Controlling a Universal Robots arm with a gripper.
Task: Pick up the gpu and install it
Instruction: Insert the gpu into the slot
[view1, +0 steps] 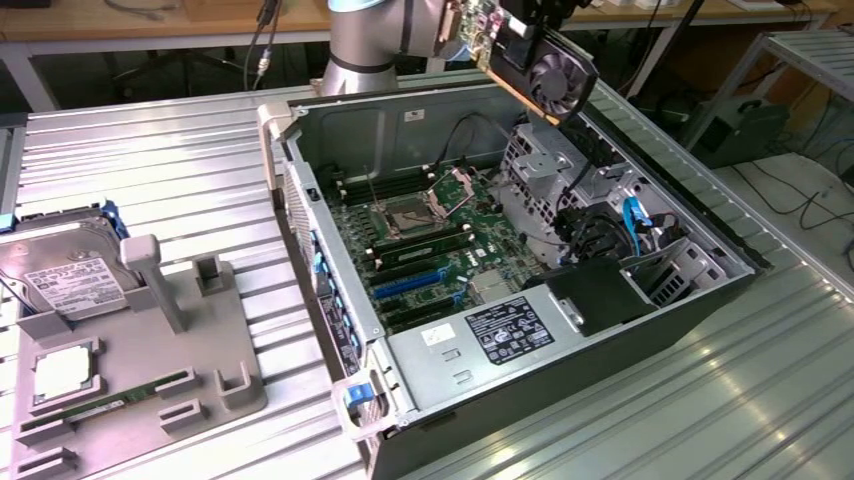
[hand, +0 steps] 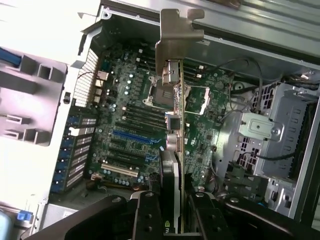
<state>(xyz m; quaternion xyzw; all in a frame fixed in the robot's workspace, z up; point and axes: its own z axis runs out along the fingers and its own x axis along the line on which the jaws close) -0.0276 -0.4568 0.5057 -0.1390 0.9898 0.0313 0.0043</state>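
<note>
One gripper (hand: 173, 212) clamps one gpu (view1: 545, 72) (fan showing) above one open computer case (view1: 587, 400).

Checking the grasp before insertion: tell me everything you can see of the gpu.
The gpu is a flat green circuit board with a black cooler and round fan on one face, and a silver metal end bracket carrying ports. It hangs tilted in the air above the open computer case. The claw is shut on it, one finger on each face. Nothing else touches it, and it sits in no slot of the motherboard.
</note>
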